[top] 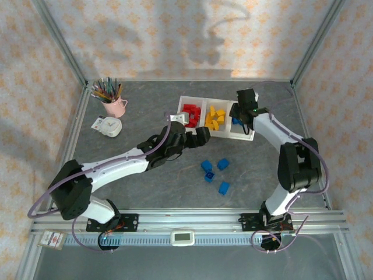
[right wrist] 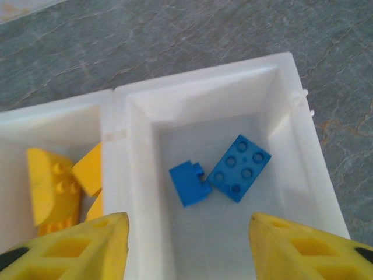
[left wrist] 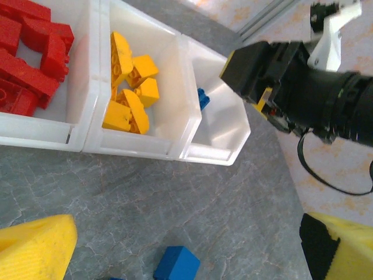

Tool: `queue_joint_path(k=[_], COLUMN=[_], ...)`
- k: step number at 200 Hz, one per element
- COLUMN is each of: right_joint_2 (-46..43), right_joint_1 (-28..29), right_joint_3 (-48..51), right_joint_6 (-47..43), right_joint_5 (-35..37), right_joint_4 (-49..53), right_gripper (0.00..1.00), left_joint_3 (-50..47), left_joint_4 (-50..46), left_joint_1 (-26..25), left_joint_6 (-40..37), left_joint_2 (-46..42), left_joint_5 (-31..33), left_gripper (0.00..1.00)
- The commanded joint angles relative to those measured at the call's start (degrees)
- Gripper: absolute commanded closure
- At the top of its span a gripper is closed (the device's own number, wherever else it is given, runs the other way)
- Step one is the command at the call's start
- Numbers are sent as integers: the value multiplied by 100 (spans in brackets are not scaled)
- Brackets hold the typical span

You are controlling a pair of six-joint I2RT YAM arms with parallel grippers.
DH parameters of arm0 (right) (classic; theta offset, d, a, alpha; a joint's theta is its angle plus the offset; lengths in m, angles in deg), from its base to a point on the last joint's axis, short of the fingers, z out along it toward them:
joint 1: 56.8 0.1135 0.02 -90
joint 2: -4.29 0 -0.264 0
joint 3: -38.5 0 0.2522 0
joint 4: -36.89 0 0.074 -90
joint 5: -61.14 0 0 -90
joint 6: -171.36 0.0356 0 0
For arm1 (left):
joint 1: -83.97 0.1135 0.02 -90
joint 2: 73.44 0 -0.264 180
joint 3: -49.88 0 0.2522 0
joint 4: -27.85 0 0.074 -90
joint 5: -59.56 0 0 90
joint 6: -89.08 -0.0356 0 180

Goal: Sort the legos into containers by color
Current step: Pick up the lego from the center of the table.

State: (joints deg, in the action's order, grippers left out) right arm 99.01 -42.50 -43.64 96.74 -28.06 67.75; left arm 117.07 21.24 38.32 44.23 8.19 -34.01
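Grey table (top: 175, 192), right gripper (right wrist: 186, 224) wide apart and empty above blue legos (right wrist: 239, 168) in the containers (right wrist: 119, 175) — left gripper (left wrist: 186, 236) likewise wide, empty

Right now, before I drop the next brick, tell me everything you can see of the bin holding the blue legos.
The blue bin is the right-end compartment of the joined white tray: rectangular, translucent plastic, with sloped walls and a thick rim. It sits flat on the grey table and shares one wall with the yellow bricks' bin. Two blue bricks lie on its floor, seemingly touching: a larger one, studs up, and a smaller one. The right gripper hovers open above it.
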Motion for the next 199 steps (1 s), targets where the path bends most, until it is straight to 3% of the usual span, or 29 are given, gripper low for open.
queue_joint_path(k=[1,99,174,199], right_joint_2=[-411,-1826,-1711,-1608], right_joint_1=[138,892,1822,2021], right_joint_3=[335,2064,2830,2922], right_joint_6=[71,721,1261,1527], right_joint_5=[-233,-137,-439,-200], right_joint_4=[139,354,78,176], right_gripper=[42,29,21,20], left_joint_3=[-278,-1202,-1384,-1404], left_joint_4=[-3,-57,-9,7], left_joint_1=[-10,-13,-9,-14], left_joint_6=[116,407,530,556], left_joint_2=[-344,-1089,-1158,-1183], left_joint_5=[281,518,498,498], left_gripper=[1,1,1,1])
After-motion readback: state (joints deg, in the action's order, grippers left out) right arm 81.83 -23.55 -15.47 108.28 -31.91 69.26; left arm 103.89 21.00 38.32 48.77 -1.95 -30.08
